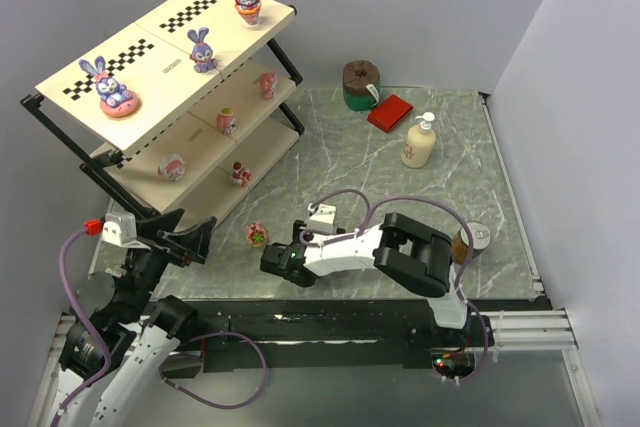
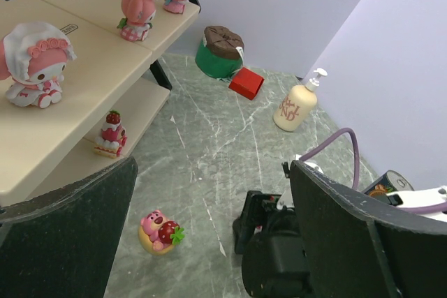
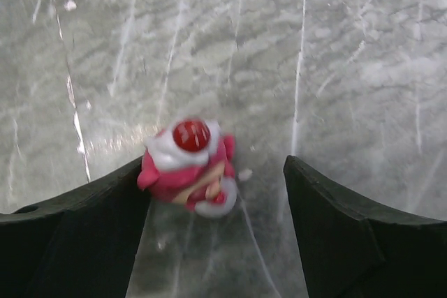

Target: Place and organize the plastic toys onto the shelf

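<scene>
Near-left, L gripper (image 1: 188, 235) hung wide open, empty, by the shelf (image 1: 150, 82) foot, prob. parked clear of the work. R gripper (image 1: 275, 259) sat low over the mat (image 1: 400, 197), jaws apart, nothing gripped. One loose toy (image 1: 257, 235) lay just ahead of its tips, so likely lining up a pick. Far left, shelf carried other toys (image 1: 203, 50) upright across its tiers. Grey marbled mat, pale walls (image 1: 450, 7), bottle (image 1: 420, 142) far right.

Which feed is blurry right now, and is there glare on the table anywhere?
Right wrist: soft, the pink toy smeared, with a glare streak on the table beside it. Left wrist: sharp across the shelf and the marble surface. Top external: even light, crisp, only faint shadows.
</scene>
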`<state>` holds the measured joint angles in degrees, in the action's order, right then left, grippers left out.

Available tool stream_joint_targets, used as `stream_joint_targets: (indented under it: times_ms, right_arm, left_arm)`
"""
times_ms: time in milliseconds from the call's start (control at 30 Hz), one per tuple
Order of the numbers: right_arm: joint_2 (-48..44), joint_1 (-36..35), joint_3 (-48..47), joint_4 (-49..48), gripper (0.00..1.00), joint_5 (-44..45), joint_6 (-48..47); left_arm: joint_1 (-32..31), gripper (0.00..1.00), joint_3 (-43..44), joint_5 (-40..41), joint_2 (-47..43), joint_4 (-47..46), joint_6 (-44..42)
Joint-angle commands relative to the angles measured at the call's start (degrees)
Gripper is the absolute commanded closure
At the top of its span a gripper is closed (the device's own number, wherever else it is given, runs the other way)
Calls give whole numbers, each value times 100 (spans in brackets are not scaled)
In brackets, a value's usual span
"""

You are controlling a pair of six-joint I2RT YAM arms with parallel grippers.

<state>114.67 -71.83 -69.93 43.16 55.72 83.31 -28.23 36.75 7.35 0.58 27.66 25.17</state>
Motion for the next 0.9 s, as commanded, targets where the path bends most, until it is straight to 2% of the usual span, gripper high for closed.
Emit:
stream_joint_targets:
  times_ms: [0,200,333,400,500,533,633,867]
  right_arm:
    - [91,-85,75,326,23,61,90]
    - [-252,-6,979,-1984,25,-70,-1623]
    - [-419,108,1429,-3039,19,-272,-2755]
    - [-603,117,1779,-3862,18,-395,-3292]
    - [-885,117,2280,-4805,20,-789,-4286]
    - [-937,126,2395,-5365,21,-974,-4923]
    - [-1078,161,2721,-5887,25,-1458,-5647]
    - [-1430,196,3319,-6328,26,-1802,-5949]
  left_arm:
    - [2,4,-1,-24,-699,-173,-21]
    - [2,4,-1,-15,-691,-164,-12]
    - [2,4,-1,-15,-700,-164,-3]
    - [2,4,-1,-15,-682,-164,-12]
    - [2,4,-1,-15,-664,-164,-3]
    - [2,4,7,-15,-664,-164,-3]
    - [2,3,-1,-6,-691,-164,-3]
    - [2,4,-1,-15,-664,-164,-12]
